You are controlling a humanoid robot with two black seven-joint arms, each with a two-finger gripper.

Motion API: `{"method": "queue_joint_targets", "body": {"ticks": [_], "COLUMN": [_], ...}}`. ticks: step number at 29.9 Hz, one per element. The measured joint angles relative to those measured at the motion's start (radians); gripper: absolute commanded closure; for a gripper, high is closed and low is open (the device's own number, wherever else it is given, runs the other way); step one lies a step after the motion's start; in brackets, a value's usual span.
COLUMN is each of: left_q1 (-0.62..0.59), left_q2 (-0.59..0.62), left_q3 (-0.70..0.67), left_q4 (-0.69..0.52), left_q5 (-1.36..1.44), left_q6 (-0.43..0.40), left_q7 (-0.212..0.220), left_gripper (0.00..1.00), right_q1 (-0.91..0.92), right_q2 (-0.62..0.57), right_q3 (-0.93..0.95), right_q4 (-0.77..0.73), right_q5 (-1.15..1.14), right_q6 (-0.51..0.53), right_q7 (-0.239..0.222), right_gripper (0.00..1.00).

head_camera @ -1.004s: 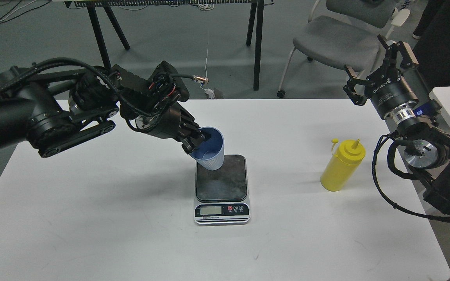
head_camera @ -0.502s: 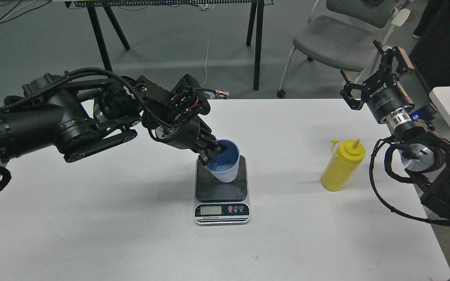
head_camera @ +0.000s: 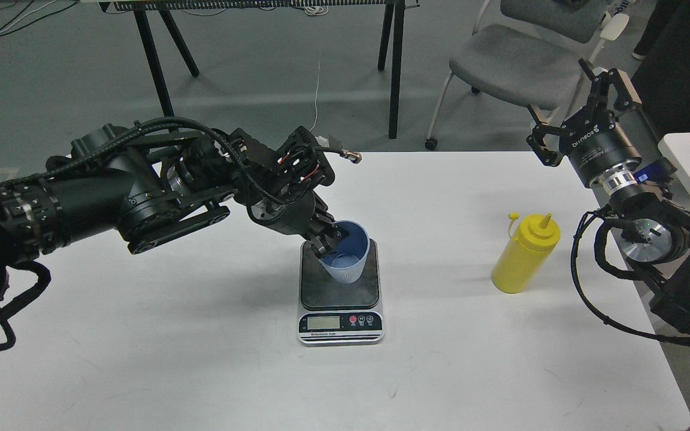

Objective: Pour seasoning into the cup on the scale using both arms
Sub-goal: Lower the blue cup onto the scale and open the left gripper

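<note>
Behind white table (head_camera: pixel 201 335), grey chair (head_camera: pixel 518 66).

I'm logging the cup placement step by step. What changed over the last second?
The left pincer, gripping the rim of the cup, carried it rightward and down from the scale's back-left edge to over the platform, less tilted. The right pincer barely shifted, open. The yellow bottle and scale stayed put.
</note>
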Motion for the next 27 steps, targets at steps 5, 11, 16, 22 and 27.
{"method": "queue_joint_targets", "body": {"ticks": [5, 11, 16, 22, 27], "left_q1": [0.0, 0.0, 0.002, 0.006, 0.005], "left_q2": [-0.001, -0.019, -0.029, -0.036, -0.028], "left_q3": [0.009, 0.009, 0.001, -0.005, -0.006], "left_q4": [0.006, 0.018, 0.027, 0.03, 0.03], "left_q5": [0.003, -0.001, -0.011, -0.035, -0.093], "left_q6": [0.0, 0.0, 0.0, 0.0, 0.0], "left_q7": [0.0, 0.0, 0.0, 0.0, 0.0], "left_gripper": [0.93, 0.87, 0.77, 0.51, 0.45], "right_q1": [-0.001, -0.001, -0.001, -0.001, -0.001], "right_q2": [0.0, 0.0, 0.0, 0.0, 0.0], "right_q3": [0.0, 0.0, -0.001, -0.002, -0.002], "right_q4": [0.0, 0.001, 0.001, 0.001, 0.001], "right_q5": [0.0, 0.0, 0.0, 0.0, 0.0], "right_q6": [0.0, 0.0, 0.0, 0.0, 0.0], "right_q7": [0.0, 0.0, 0.0, 0.0, 0.0], "right_gripper": [0.01, 0.01, 0.01, 0.01, 0.01]}}
